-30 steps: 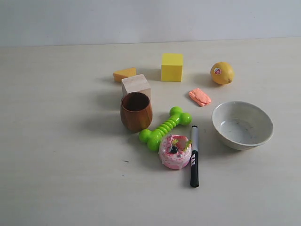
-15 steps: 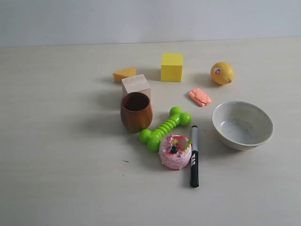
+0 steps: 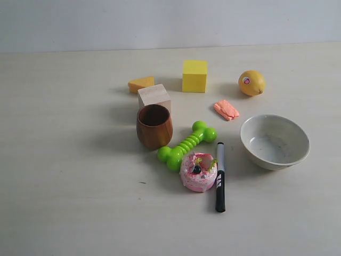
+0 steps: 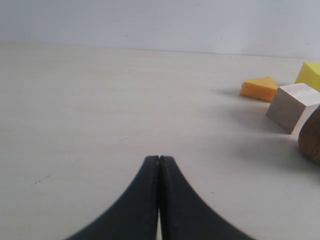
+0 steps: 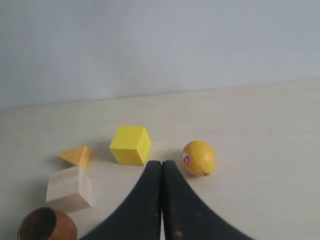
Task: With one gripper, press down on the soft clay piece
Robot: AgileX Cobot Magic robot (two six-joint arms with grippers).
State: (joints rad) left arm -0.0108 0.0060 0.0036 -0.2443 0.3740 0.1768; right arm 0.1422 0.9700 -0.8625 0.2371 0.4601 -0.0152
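Note:
The soft clay piece (image 3: pixel 226 110), a small flat salmon-pink lump with ridged dents, lies on the table between the lemon (image 3: pixel 251 82) and the white bowl (image 3: pixel 274 141). Neither arm shows in the exterior view. In the left wrist view my left gripper (image 4: pixel 159 159) is shut, its black fingers pressed together with nothing between them, over bare table. My right gripper (image 5: pixel 161 163) is shut and empty too; its fingers cover the spot in front of the lemon (image 5: pixel 199 158), and the clay is hidden in that view.
An orange wedge (image 3: pixel 140 84), a wooden cube (image 3: pixel 154 97), a yellow cube (image 3: pixel 195 76) and a brown wooden cup (image 3: pixel 154 126) stand left of the clay. Nearer the front lie a green dog-bone toy (image 3: pixel 187 144), a pink frosted donut (image 3: pixel 198 171) and a black marker (image 3: pixel 220 176).

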